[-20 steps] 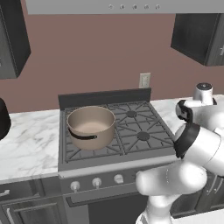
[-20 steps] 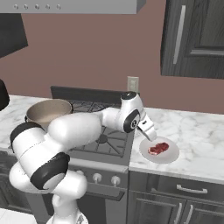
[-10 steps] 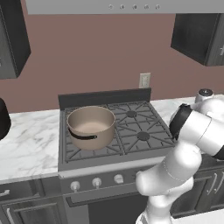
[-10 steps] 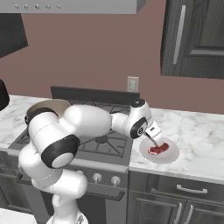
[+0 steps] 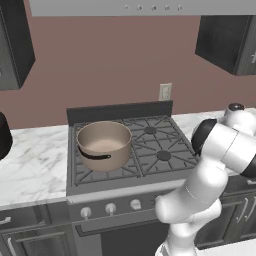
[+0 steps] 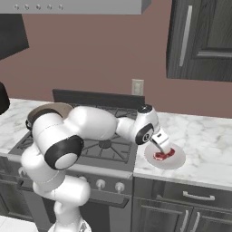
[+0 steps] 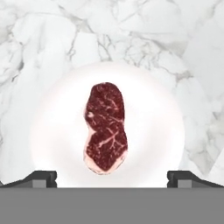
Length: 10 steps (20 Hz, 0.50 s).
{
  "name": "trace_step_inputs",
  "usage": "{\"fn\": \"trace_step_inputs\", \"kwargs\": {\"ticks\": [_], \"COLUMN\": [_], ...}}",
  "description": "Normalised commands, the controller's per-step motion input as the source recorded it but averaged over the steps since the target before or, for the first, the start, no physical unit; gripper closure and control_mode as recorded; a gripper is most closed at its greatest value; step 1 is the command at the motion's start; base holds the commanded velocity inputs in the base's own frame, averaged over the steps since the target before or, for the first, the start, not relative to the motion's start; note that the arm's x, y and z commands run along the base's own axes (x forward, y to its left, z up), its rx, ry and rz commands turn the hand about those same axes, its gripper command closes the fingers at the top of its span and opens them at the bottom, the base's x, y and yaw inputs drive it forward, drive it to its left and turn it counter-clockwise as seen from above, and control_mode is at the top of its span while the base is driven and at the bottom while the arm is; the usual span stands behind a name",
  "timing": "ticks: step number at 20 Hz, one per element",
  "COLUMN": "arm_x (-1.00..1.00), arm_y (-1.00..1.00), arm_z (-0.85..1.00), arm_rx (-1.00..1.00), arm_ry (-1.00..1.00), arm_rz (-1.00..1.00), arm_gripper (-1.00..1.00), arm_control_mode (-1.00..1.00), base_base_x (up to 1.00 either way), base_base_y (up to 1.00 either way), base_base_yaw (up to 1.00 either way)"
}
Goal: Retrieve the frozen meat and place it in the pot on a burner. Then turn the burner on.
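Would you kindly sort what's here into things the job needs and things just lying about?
Needed: meat, pot, stove, stove knobs, gripper open over the meat.
Lying about: plate under the meat, wall outlet, marble counter.

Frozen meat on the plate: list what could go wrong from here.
The frozen meat lies flat on the plate, so the open claw may close above it or shove the plate across the marble counter. The pot sits on the far side of the stove; a weak pinch might drop the meat during that carry.
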Motion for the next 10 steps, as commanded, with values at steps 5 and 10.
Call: {"fn": "trace_step_inputs", "kwargs": {"ticks": [5,10], "arm_x": [0.00,0.00], "arm_y": [0.00,-0.07], "arm_z": [-0.25,-0.09], "arm_rx": [0.03,0.00], "arm_ry": [0.05,0.05], "arm_rz": [0.01,0.00], "arm_gripper": [-1.00,-1.00], "arm_control_mode": [-1.00,-1.00], "base_base_x": [0.00,0.00], "base_base_y": [0.00,0.00], "base_base_yaw": [0.00,0.00]}}
